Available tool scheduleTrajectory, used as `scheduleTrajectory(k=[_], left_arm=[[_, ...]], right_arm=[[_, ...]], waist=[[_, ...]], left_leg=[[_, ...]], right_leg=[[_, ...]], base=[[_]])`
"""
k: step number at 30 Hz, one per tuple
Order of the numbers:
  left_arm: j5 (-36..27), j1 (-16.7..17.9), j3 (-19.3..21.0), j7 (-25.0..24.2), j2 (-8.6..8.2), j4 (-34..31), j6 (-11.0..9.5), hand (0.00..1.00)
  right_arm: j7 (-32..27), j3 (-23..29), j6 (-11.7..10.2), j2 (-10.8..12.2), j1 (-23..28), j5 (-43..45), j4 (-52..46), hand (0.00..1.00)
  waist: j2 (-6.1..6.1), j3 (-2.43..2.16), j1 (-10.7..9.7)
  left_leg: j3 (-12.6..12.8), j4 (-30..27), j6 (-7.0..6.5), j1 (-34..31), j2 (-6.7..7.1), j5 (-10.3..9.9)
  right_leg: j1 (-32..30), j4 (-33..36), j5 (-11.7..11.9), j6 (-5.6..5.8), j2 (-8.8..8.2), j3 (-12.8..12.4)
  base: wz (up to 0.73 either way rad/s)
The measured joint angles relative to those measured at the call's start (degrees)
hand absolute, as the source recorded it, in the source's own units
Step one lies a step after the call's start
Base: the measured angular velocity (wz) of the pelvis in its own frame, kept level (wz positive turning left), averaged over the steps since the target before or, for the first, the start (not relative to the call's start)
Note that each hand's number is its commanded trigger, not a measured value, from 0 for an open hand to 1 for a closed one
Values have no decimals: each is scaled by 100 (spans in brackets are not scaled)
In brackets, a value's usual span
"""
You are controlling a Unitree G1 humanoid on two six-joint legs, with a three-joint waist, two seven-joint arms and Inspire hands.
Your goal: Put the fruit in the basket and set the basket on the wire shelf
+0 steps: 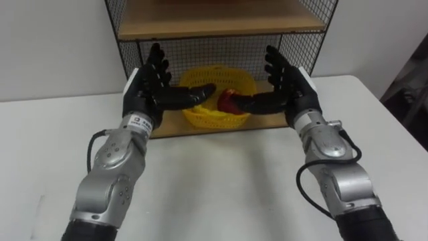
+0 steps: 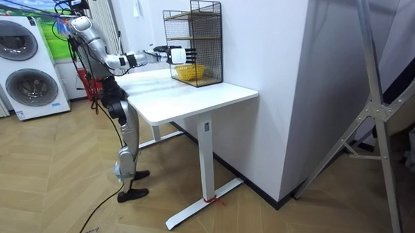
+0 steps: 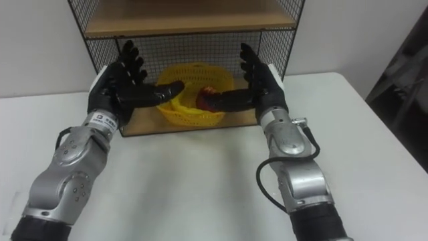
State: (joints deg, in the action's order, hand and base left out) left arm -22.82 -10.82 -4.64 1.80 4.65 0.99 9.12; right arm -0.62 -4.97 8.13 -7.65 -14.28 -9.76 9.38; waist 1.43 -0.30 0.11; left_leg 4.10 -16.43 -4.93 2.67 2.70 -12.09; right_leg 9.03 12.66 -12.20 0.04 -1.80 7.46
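A yellow mesh basket [image 1: 217,100] [image 3: 194,94] stands on the lower wooden board of the wire shelf [image 1: 221,27], with a red fruit [image 1: 228,100] [image 3: 205,98] inside it. My left hand [image 1: 150,84] [image 3: 120,80] is open in front of the basket's left side, fingers up, thumb pointing at the rim. My right hand [image 1: 284,80] [image 3: 257,77] is open in front of its right side, its thumb reaching toward the fruit. Both hands are raised, palms facing each other, holding nothing. In the room view the basket [image 2: 189,72] sits in the shelf [image 2: 193,40] on the table.
The white table [image 1: 221,181] [image 2: 194,95] stretches in front of the shelf, its bottom board [image 1: 200,127] resting on it. An upper wooden board [image 1: 214,17] lies above the basket. I stand at the table's long side; washing machines [image 2: 22,65] are behind me.
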Motion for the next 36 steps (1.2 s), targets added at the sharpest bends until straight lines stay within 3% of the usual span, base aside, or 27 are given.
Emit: scheduleTrajectory(k=[5,9,15,20,22,25,29,36], left_arm=[[-5,147,1,-61,11,-447,-6,0],[-7,229,-5,-115,14,-448,-6,0],[-9,713,-129,-131,-56,-451,-175,0],[-14,1172,-131,-276,-67,-636,-314,0],[-17,1416,-150,-425,-69,-734,-514,0],[-35,1818,-332,-515,12,-890,-658,0],[-30,2339,-500,-654,107,-941,-715,0],[120,2807,-391,-874,401,-987,-878,0]], right_arm=[[97,-1,-1,-3,271,39,-476,0],[211,-1,-5,-8,495,-4,-684,0],[263,-52,-31,21,1075,-98,-1006,0],[310,-42,-204,26,1344,-108,-1231,0],[363,-57,-413,32,1559,-91,-1363,0],[394,-140,-571,19,1974,-122,-1602,0],[526,-289,-574,13,2378,-136,-1718,0],[583,-153,-750,-116,2821,-116,-2109,0]], waist=[[2,-3,11],[10,-6,9],[6,-5,17],[8,-5,-2],[9,-2,20],[4,0,28],[3,2,25],[-46,1,14]], left_leg=[[-7,17,7,10,0,10],[-9,31,6,18,1,11],[29,211,17,88,7,97],[42,279,31,94,3,126],[43,284,33,90,3,130],[36,285,32,54,4,129],[-5,267,34,-21,10,131],[-136,150,37,-242,21,133]], right_leg=[[7,-3,1,-2,3,17],[3,-19,4,-4,3,20],[4,-103,64,-11,11,-15],[-2,-100,68,-19,21,-52],[-7,-104,69,-19,22,-56],[-9,-108,69,-19,22,-38],[-48,-106,69,-20,21,5],[-221,-88,75,-32,29,83]], base=[[0],[0],[-4],[-2],[0],[1],[4],[9]])
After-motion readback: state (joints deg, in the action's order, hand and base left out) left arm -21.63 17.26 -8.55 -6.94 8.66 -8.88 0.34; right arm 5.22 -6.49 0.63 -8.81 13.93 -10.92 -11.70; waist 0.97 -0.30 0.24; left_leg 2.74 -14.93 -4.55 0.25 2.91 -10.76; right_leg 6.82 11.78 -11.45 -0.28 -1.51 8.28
